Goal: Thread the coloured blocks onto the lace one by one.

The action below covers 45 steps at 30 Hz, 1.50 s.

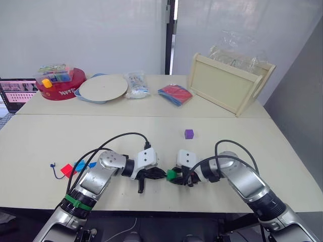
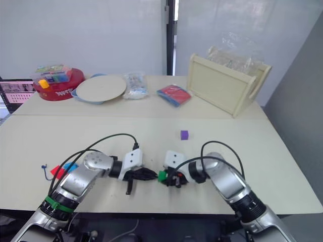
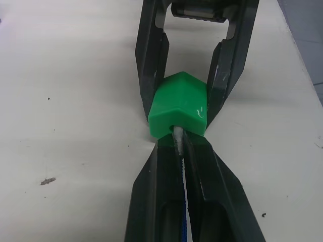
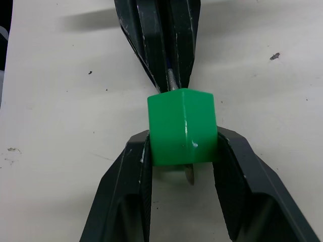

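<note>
Near the table's front edge my right gripper (image 1: 176,176) is shut on a green block (image 1: 171,175), squeezing two of its sides. My left gripper (image 1: 157,174) faces it, shut on the lace (image 3: 184,222) just behind its pale tip (image 3: 177,137). The tip goes into the block's hole, and in the right wrist view it pokes out of the green block's (image 4: 182,126) other side. A purple block (image 1: 189,133) lies alone further back. To the far left a red block (image 1: 66,170) and blue blocks (image 1: 81,165) sit near the lace's knotted end (image 1: 52,165).
On the rear table stand a round red tub (image 1: 60,88) with a yellow piece, a pale plate (image 1: 103,87), a clear packet (image 1: 136,84), a red and blue packet (image 1: 175,94) and a wooden tray (image 1: 229,83). Black cables (image 1: 116,141) loop over the table behind my left arm.
</note>
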Each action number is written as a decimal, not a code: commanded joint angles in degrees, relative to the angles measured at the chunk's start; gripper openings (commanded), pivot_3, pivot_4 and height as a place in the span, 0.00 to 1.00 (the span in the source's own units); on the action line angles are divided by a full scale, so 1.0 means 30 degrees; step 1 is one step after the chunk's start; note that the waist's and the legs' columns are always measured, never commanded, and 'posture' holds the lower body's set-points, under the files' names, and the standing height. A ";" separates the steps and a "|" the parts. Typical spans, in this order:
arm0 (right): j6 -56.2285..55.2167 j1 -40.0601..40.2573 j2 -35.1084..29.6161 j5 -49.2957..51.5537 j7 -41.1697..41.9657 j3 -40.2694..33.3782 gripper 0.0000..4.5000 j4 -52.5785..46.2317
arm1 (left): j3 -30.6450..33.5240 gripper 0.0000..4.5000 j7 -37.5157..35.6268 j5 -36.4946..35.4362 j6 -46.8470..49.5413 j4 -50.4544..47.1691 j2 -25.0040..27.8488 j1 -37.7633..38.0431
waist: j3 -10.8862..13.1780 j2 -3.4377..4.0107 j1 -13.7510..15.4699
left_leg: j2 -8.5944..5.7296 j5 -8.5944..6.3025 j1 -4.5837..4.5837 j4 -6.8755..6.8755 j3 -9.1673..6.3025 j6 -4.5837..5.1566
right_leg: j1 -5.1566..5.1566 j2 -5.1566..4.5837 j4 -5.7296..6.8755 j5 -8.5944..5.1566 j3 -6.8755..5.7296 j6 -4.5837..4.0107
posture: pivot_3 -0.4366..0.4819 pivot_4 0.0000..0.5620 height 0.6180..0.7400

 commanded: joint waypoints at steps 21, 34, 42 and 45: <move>0.0230 0.0322 0.0310 -0.0073 -0.0524 0.0483 0.27 0.0136 | 0.1452 0.53 -0.0130 -0.0431 -0.1570 -0.0062 0.2860 0.1858 | 0.0007 0.0001 -0.0398 | 0.0019 -0.0001 0.0000 -0.0084 0.0003 0.0000 | -0.0034 0.0011 -0.0026 0.0000 0.0002 -0.0002 | 0.48 0.27 1.00; 0.0411 0.0550 0.0117 -0.0040 -0.0683 0.0382 0.27 -0.0192 | 0.1116 0.00 0.0143 -0.0188 -0.2496 0.0619 0.1537 0.1466 | 0.0007 0.0000 -0.0375 | 0.0015 -0.0001 -0.0003 -0.0091 0.0005 0.0000 | -0.0030 0.0007 -0.0035 0.0000 0.0003 -0.0001 | 0.48 0.27 1.00; 0.0497 0.0460 0.0150 -0.0049 -0.0756 0.0427 0.27 -0.0125 | 0.0762 0.00 -0.0862 -0.0569 -0.1733 -0.0507 0.1746 0.0746 | 0.0007 0.0000 -0.0381 | 0.0013 0.0000 -0.0014 -0.0091 0.0004 0.0000 | -0.0035 0.0005 -0.0039 0.0000 0.0002 -0.0001 | 0.48 0.27 1.00; 0.0507 0.0428 0.0166 -0.0057 -0.0769 0.0450 0.27 -0.0097 | 0.0319 0.00 -0.1063 -0.0403 -0.1510 -0.0681 0.1687 0.0646 | 0.0007 -0.0001 -0.0384 | 0.0013 -0.0001 -0.0011 -0.0092 0.0004 0.0000 | -0.0035 0.0006 -0.0039 0.0000 0.0002 -0.0001 | 0.48 0.27 1.00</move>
